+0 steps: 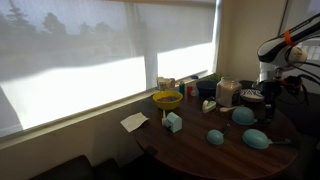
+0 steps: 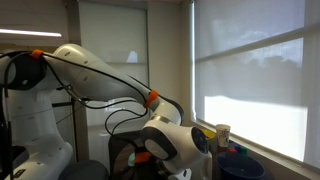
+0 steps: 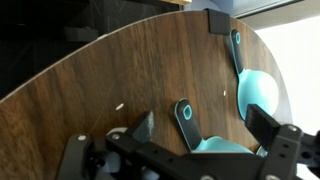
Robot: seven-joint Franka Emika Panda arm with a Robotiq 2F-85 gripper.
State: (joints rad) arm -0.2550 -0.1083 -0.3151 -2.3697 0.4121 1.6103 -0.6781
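In the wrist view my gripper (image 3: 205,128) is open and empty, its two dark fingers spread over a brown wooden table (image 3: 110,80). Between the fingers and below them lies a teal scoop (image 3: 222,148) with a dark handle (image 3: 185,115) pointing away. I cannot tell whether the fingers touch it. A second teal scoop (image 3: 257,92) with a long handle lies further off to the right. In an exterior view the arm (image 1: 280,50) hangs over the right side of the round table, above teal objects (image 1: 255,138).
On the table stand a yellow bowl (image 1: 167,98), a white jar (image 1: 227,92), a small teal and white box (image 1: 173,122), another teal piece (image 1: 215,136) and a white paper (image 1: 134,122). Windows with blinds (image 1: 90,60) run behind. A dark block (image 3: 217,20) sits at the table edge.
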